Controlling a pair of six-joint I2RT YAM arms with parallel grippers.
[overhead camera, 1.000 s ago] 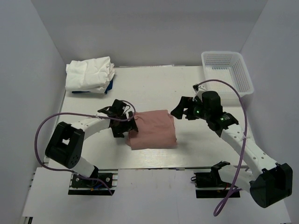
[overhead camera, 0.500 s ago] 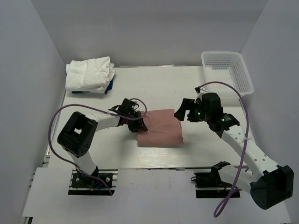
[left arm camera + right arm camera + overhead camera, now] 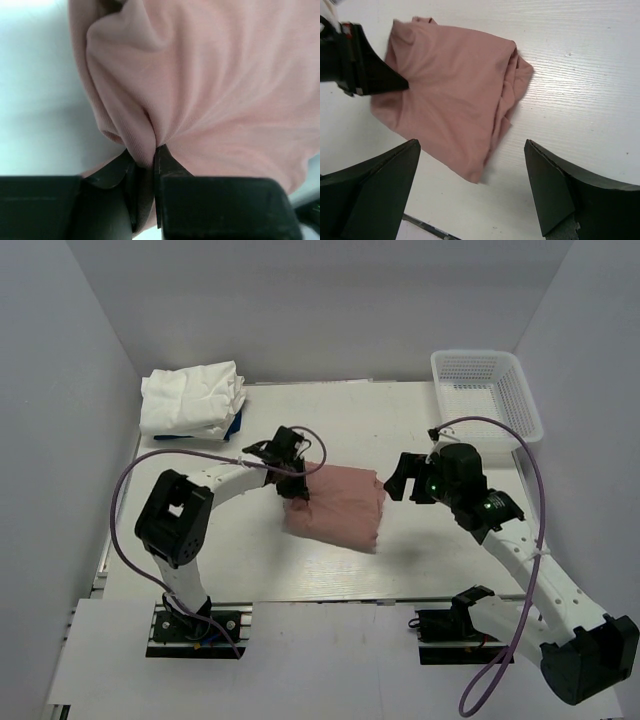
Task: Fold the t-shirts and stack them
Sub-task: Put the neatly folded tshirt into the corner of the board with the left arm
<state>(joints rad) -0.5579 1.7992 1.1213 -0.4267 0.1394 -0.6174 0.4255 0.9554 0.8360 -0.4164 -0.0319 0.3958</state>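
Since a second ago the left gripper [image 3: 296,487] is swinging inward, jaws pinching the folded pink shirt [image 3: 335,506] by its left edge and lifting it off mid-table, so folding looks done and stacking is coming. The right gripper [image 3: 400,477] is hovering wide open just beside it, and the far-right basket [image 3: 472,354] is showing nothing inside.

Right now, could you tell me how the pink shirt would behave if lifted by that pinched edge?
Probably floppy: the pink shirt bunches into soft creases where the left hand pinches it. Its folded layers look loose, so lifting may unfold them.
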